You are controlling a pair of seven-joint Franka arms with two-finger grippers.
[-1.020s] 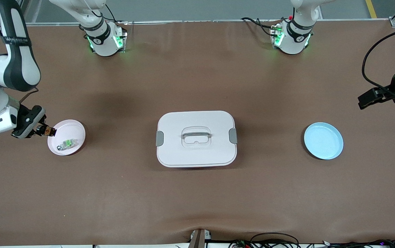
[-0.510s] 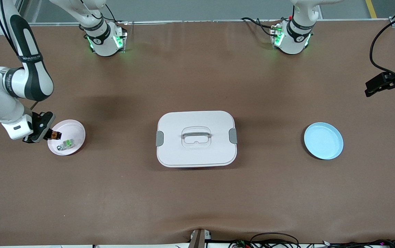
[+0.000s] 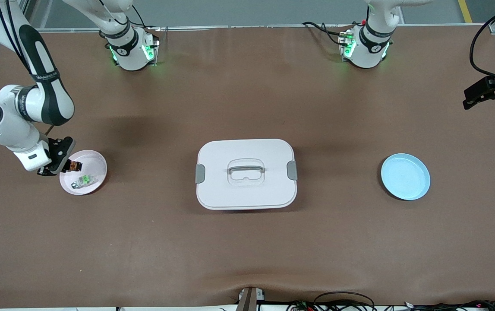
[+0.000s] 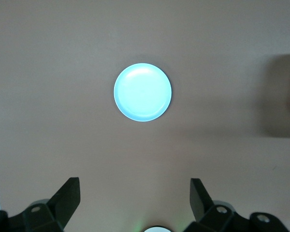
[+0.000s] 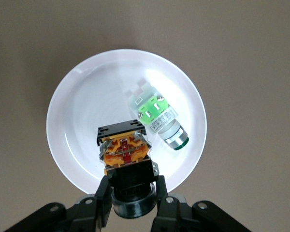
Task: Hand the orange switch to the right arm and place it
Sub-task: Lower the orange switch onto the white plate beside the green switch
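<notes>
The orange switch (image 5: 125, 150), a small black block with an orange part, is pinched in my right gripper (image 5: 131, 186), which is shut on its black round end. In the front view the right gripper (image 3: 68, 165) holds the orange switch (image 3: 74, 165) low over the rim of a pale pink plate (image 3: 96, 166) at the right arm's end of the table. A grey-white switch with a green part (image 3: 84, 179) lies on that plate. My left gripper (image 4: 134, 195) hangs open and empty, high over the left arm's end of the table.
A white lidded box with a handle (image 3: 246, 173) sits mid-table. A light blue plate (image 3: 405, 176) lies bare toward the left arm's end. The left gripper (image 3: 471, 98) is by the table's edge there. Cables run along the near edge.
The right gripper has carried the orange switch inward over the pink plate's rim and lower. The left gripper has drawn back toward its end of the table.
</notes>
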